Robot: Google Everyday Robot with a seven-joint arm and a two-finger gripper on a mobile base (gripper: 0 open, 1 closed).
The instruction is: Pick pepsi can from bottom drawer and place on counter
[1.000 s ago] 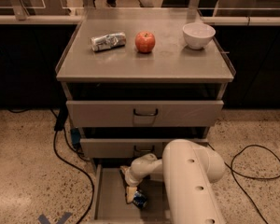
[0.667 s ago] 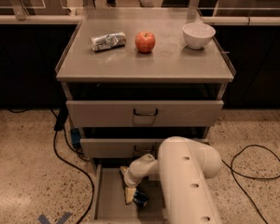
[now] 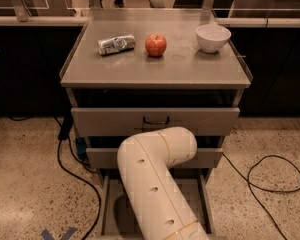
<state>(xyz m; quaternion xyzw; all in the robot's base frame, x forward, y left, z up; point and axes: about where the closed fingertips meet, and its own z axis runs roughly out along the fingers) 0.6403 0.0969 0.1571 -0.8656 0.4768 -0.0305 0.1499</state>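
Since the earlier frame the cream arm point(image 3: 155, 184) has swung up and across. Its elbow now sits in front of the middle drawer point(image 3: 97, 156), and its long link covers most of the open bottom drawer point(image 3: 110, 211), where the gripper was visible a moment ago. The gripper is now hidden somewhere behind that link, low in the drawer, so I cannot tell how wide the jaws stand or whether they hold anything. The pepsi can is hidden too; it is most likely still down in the drawer, held or not. The main risk is lifting blind: if the grip is shallow or off-centre, the can could slip and drop back into the tray, or tip over. The lift path is also tight, because the middle drawer front and the top drawer point(image 3: 155, 121) overhang it, so a can raised too close could catch on them. On the bench point(image 3: 155, 74) a crushed silver can point(image 3: 116, 44), a red apple point(image 3: 155, 45) and a white bowl point(image 3: 213, 37) line the back, and a careless placement could knock into them.
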